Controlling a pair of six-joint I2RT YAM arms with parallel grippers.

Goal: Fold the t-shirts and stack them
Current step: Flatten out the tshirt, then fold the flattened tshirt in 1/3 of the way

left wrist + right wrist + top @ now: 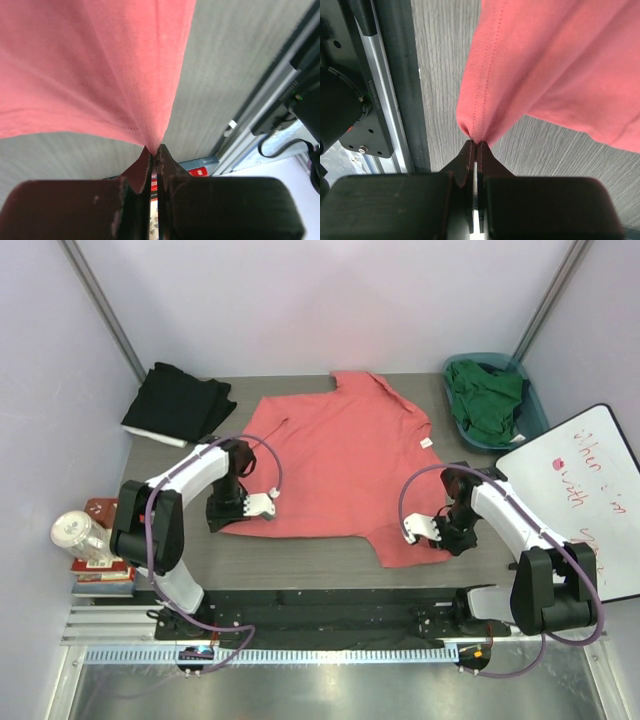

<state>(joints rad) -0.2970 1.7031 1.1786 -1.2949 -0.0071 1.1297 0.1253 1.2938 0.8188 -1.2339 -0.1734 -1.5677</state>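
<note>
I've got the coral-pink cotton t-shirt (pixel 345 455) spread on the grey desk (pixel 300 555), with the left gripper (pixel 264 503) clamped on its near-left corner and the right gripper (pixel 421 528) clamped on its near-right edge. I judge this is the straightening before the first fold. Next, both should draw that edge toward me to straighten the shirt, then let go.

Spread shirt (pixel 345 460) between folded shirt (pixel 178 402), basket (pixel 536 412)

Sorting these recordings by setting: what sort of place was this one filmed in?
Probably a robotics lab test cell, not a home: a small table enclosed by plain white panels, a slotted metal mounting rail along its near edge, and a handwritten whiteboard propped at the right.
</note>
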